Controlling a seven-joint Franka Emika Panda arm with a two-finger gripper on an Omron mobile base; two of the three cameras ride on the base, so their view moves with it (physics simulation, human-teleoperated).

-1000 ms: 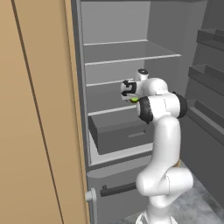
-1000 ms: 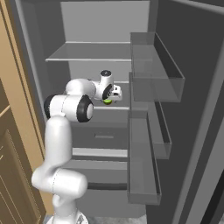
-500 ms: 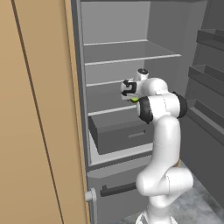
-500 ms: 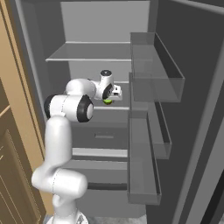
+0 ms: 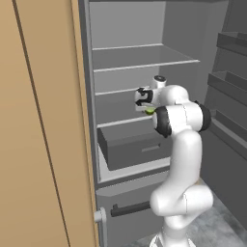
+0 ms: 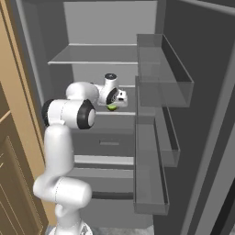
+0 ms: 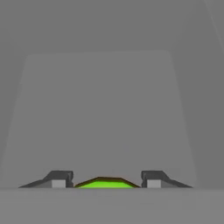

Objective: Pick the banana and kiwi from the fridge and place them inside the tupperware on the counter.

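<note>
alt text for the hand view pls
A lime-green kiwi sits between the claw's two dark fingertips, which stand on either side of it. Beyond lies a bare grey fridge shelf and back wall.

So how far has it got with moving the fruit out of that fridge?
Over halfway. The fridge door stands open, and the arm has reached onto a middle shelf. The gripper has its fingertips on either side of the green kiwi, which looks gripped but not yet carried out. Left to do: bring it to the tupperware.
</note>
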